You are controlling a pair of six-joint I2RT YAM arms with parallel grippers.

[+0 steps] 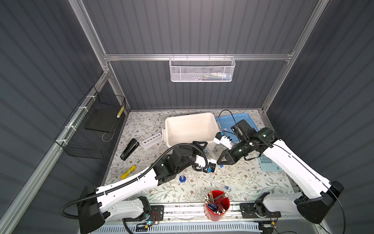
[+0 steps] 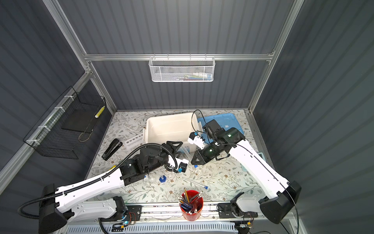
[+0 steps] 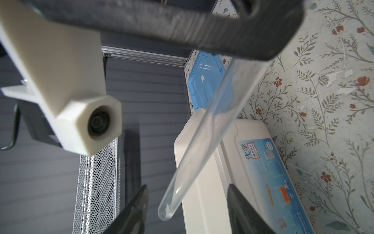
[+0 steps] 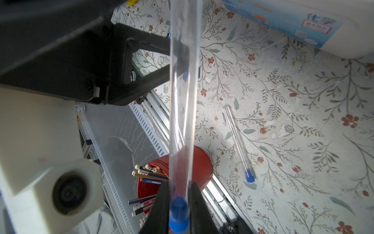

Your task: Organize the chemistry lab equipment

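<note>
Right claw (image 4: 179, 187) clamped tight on a long clear tube (image 4: 182, 101), close to its blue cap (image 4: 179, 210). The tube is carried off the bench (image 1: 253, 178) and points toward the left claw (image 3: 185, 194). That claw stands wide, and its fingers (image 3: 133, 212) flank the tube's rounded end with a gap on each side; we see no contact. In both top views the two claws meet just in front of the front right corner of the white box (image 1: 190, 131), which sits mid-bench toward the back edge. Its labelled front wall is close behind the tube. A blue lid (image 1: 228, 121) lies at the back right corner, partly under the right arm. A white rack (image 1: 151, 139) is just left of the box, with a black stapler (image 1: 129, 149) and a yellow marker (image 1: 128, 172) toward the left edge. A second capped tube (image 1: 215, 183) lies flat between the claws and the red cup of pencils (image 1: 216, 204) at the front edge. The measuring cylinder (image 1: 182, 178) stands just beside the left arm. We find a round flask (image 2: 151, 178) next to it in a top view, partly hidden by that arm. The calculator (image 1: 267, 165) at the right edge is half covered by the right arm.
</note>
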